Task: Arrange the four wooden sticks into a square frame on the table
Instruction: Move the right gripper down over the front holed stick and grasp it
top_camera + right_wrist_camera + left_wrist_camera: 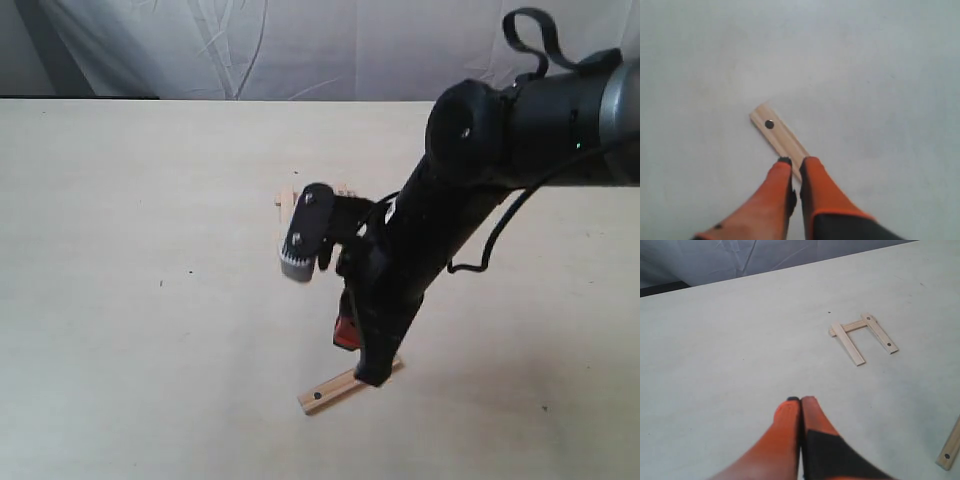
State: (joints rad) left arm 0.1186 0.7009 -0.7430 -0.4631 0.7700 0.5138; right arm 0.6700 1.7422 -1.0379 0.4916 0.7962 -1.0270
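Observation:
One wooden stick [777, 132] with a dark dot near its end lies below my right gripper's [797, 162] orange fingers, which are shut and empty. In the exterior view this stick [335, 391] lies on the table [120, 300], near the front, with the right gripper [372, 374] above it. Three other sticks [862, 335] form an open U on the table; in the exterior view they are mostly hidden behind the right arm, with only an end [284, 199] showing. My left gripper [801, 400] is shut and empty, hovering well short of the U.
The right arm [430, 250] stretches diagonally across the middle of the exterior view, its wrist camera [303, 235] in front of the U of sticks. White cloth [300, 45] hangs behind the table's far edge. The stick below the right gripper also shows at a corner of the left wrist view [950, 450].

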